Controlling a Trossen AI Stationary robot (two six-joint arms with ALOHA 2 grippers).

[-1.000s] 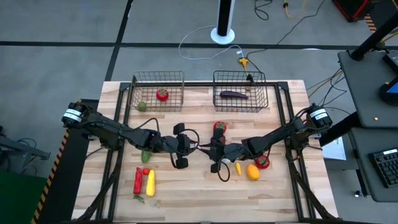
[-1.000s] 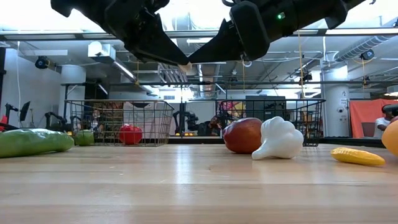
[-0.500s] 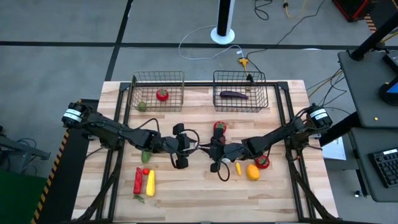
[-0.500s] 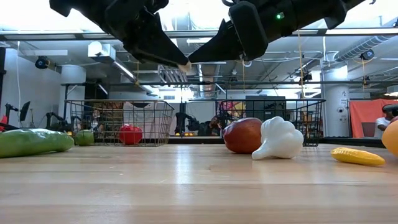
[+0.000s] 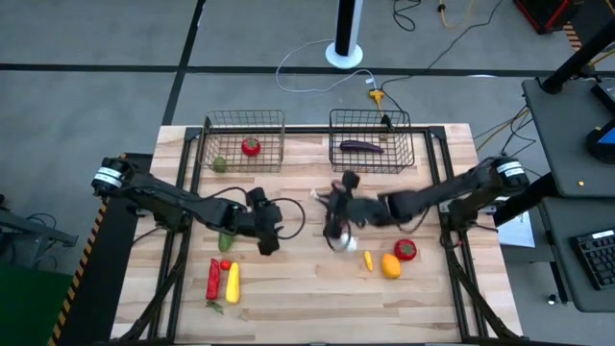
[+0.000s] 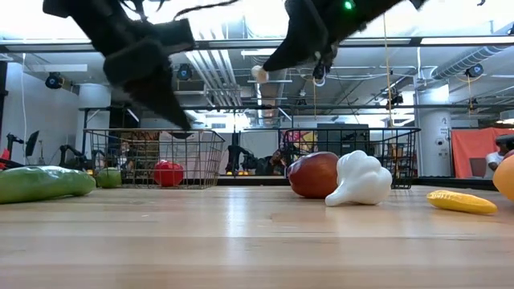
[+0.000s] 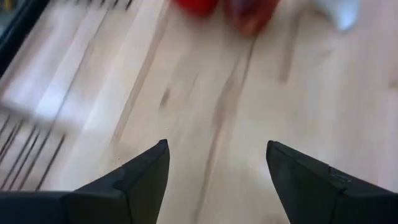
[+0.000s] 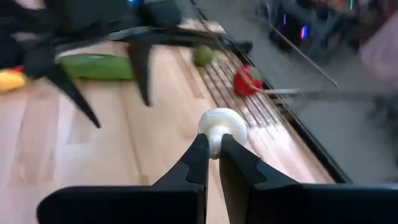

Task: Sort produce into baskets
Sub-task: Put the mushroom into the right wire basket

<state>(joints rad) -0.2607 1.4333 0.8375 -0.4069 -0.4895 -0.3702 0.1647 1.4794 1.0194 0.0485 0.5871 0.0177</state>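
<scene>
seeing a handoff just finished: left gripper (image 7: 217, 163) has let go, fingers spread and empty, pulled back over bare table (image 5: 298, 279). right gripper (image 8: 212, 151) now pinches the small white mushroom (image 8: 221, 126) by its stem, lifted mid-table. probably bound for the right basket (image 5: 372, 142), view's blurry.

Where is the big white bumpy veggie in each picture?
High view: white veggie, mid-table.
Low view: right of centre.
Left wrist view: blurred, far ahead.
Right wrist view: not in it.
Landmark: small yellow piece beside it in the high and low views.
</scene>
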